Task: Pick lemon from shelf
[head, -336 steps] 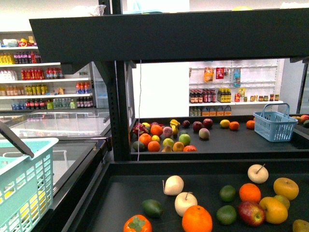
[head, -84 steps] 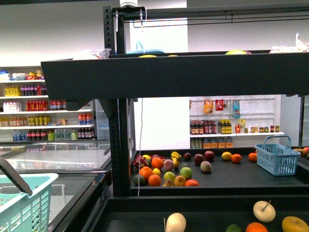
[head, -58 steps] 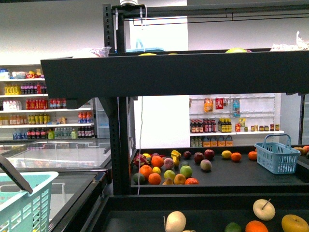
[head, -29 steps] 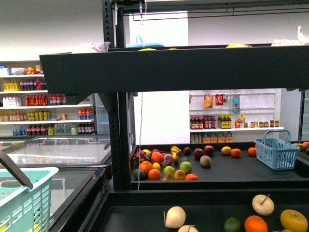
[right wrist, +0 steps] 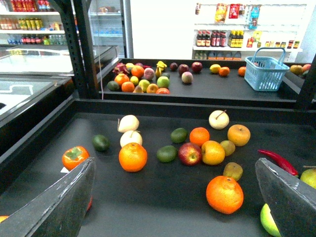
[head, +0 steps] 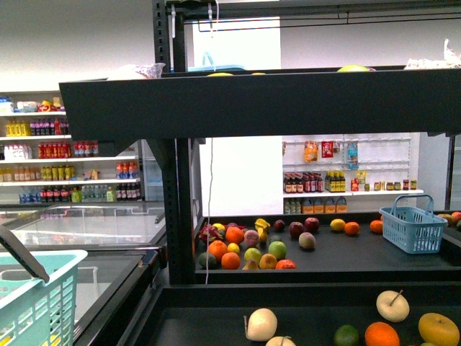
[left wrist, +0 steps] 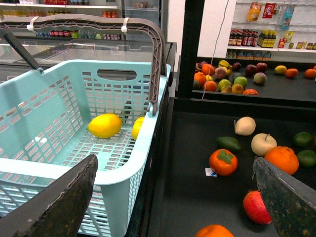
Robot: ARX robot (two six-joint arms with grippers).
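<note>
My left end effector (left wrist: 175, 163) hangs with its fingers spread wide and nothing between them, poised over the seam between the pale teal slatted plastic basket (left wrist: 148, 148) and the large black metal tiered shelf (head: 259, 108). I judge it waits there so the basket is close for a drop; two smooth yellow oval fruits (left wrist: 104, 125) already lie on the basket floor. My right end effector (right wrist: 175, 163) is equally wide and empty above the lowest dark tray. That tray holds a round orange (right wrist: 133, 156), a red apple (right wrist: 189, 153), green limes (right wrist: 167, 153) and rounder yellow-orange fruits (right wrist: 213, 152), none of them what I want. Higher up, over the raised rim of the top tier, a bright yellow oval lemon (head: 220, 73) shows only as a sliver, so I cannot be sure of it. That rim hides most of it, and the black upright post (head: 178, 209) stands near the reach line. Beyond lie a further tray of mixed fruit, a small blue plastic basket (head: 412, 229) and white wall shelves of bottles (head: 65, 151).
</note>
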